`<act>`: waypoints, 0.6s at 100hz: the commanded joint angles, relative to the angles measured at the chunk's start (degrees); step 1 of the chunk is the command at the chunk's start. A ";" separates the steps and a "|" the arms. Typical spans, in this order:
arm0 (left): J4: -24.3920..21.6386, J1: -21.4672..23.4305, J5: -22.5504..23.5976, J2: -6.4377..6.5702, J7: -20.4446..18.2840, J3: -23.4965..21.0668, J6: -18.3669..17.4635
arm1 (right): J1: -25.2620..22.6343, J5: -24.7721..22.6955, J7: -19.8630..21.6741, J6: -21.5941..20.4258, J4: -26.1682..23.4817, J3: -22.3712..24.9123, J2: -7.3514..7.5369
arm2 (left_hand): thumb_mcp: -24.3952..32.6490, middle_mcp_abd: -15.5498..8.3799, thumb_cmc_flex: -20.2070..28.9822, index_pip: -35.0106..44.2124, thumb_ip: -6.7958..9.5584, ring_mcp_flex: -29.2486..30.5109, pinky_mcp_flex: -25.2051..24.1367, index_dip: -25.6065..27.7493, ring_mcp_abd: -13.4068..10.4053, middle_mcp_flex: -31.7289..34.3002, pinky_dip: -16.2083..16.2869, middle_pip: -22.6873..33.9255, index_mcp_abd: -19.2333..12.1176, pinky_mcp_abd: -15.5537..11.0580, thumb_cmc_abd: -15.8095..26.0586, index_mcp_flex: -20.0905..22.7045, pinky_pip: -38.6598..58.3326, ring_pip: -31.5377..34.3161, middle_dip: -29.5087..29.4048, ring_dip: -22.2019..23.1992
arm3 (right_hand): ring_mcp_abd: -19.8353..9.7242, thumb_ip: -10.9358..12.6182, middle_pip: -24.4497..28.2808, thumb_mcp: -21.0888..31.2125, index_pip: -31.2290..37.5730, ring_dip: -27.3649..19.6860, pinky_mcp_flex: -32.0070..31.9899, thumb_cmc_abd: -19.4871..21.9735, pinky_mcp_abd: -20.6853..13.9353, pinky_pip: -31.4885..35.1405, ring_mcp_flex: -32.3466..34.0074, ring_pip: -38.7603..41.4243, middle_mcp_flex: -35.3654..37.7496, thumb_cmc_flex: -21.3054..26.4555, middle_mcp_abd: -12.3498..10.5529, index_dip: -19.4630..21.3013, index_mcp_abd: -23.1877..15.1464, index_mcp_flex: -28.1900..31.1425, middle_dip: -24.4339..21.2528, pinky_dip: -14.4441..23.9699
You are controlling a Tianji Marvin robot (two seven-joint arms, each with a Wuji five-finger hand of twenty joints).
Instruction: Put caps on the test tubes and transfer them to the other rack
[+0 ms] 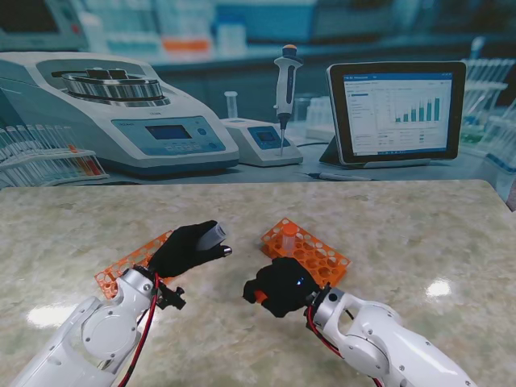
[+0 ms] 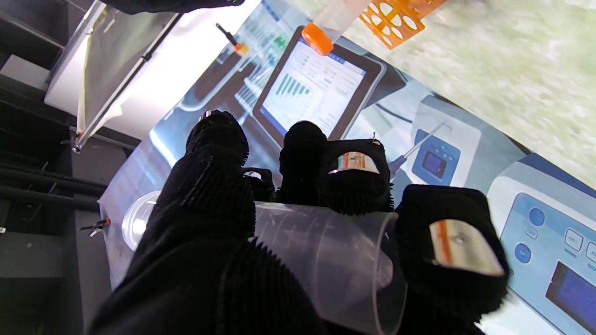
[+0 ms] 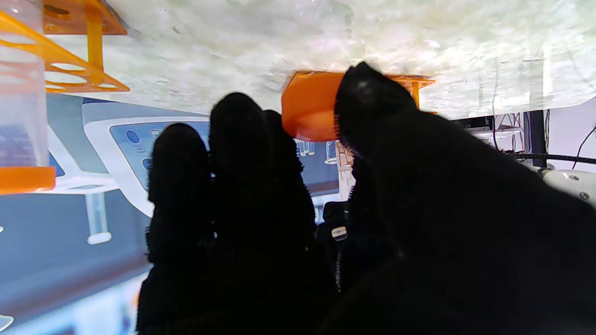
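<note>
I am holding an uncapped test tube (image 2: pixel 326 260) in my left hand (image 1: pixel 187 248), the gloved fingers (image 2: pixel 354 179) wrapping around its clear barrel so that it is lying crosswise in the grip, its open mouth pointing toward my right side and lifted off the marble table (image 1: pixel 403 234). My right hand (image 1: pixel 282 286) is pinching an orange cap (image 3: pixel 309 109) between thumb and fingers, curled tightly around it, and it is hovering just beside the left hand, a small gap between them in the stand view. So I judge I am in the middle of a capping step: tube and cap are both in hand but not yet joined, and the mouth and the cap need lining up before any push or twist. Behind my right hand, the right rack (image 1: pixel 310 248) is carrying one capped tube (image 1: pixel 289 236) standing upright with its orange lid on, which suggests one tube is done already. The left rack (image 1: pixel 121 266) is lying partly under my left wrist, and I cannot tell from here whether any more tubes are waiting in it. At least this tube is left to cap and to seat in the right rack.
</note>
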 commanded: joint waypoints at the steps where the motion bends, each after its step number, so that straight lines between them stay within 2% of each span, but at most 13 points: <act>1: -0.21 0.00 -0.19 -0.02 -0.40 0.21 0.14 | -0.68 -0.36 -0.30 0.27 -0.98 0.47 -0.04 | 1.06 -1.43 1.05 3.16 0.54 3.86 2.10 1.73 -1.59 1.39 -0.11 0.24 -2.68 -8.77 3.31 0.33 11.24 2.05 -0.42 0.14 | -1.51 3.79 6.92 11.43 2.30 -0.48 -0.20 2.51 0.24 1.61 -0.92 1.73 3.94 10.08 -10.49 1.34 0.15 3.17 2.24 -1.14; 60: -0.12 -0.25 -0.62 0.06 -0.95 0.73 0.02 | -2.72 -1.62 -1.62 0.62 -4.79 4.23 -0.27 | 1.04 -1.44 1.02 3.16 0.52 3.82 2.06 1.73 -1.52 1.42 -0.15 0.23 -2.68 -8.60 3.23 0.33 11.01 1.97 -0.41 0.13 | -1.44 3.82 7.12 11.72 2.43 -0.34 -0.16 2.61 0.36 2.01 -0.72 1.92 4.31 10.11 -10.57 1.33 -0.04 3.47 2.22 -1.18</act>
